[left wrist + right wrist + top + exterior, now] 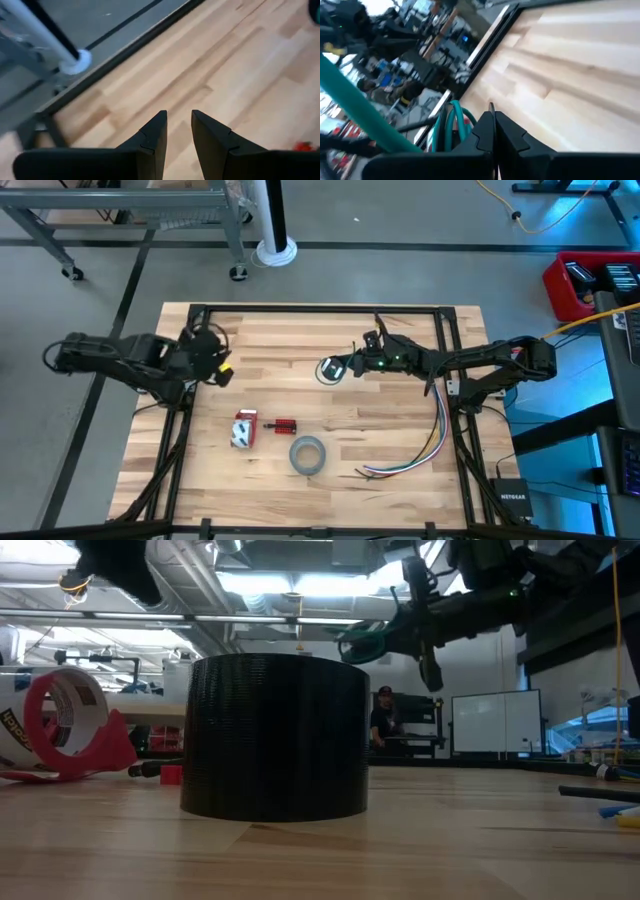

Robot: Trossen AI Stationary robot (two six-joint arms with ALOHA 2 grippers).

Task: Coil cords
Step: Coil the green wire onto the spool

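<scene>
High view: my right tool (pixel 352 366), pinched shut on the cord (pixel 330 370), sits centre frame, coil on its left; left tool (pixel 212 360), part-open and empty, waits centre-left.

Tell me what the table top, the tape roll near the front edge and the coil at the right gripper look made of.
Table top: pale wood planks with visible grain and seams, low sheen. Tape roll: grey ring from above, matte dark ribbed side in the low view, probably cloth or duct tape. Coil: thin flexible loops, teal in the wrist view, likely plastic-sheathed cord, at the shut right gripper.
</scene>
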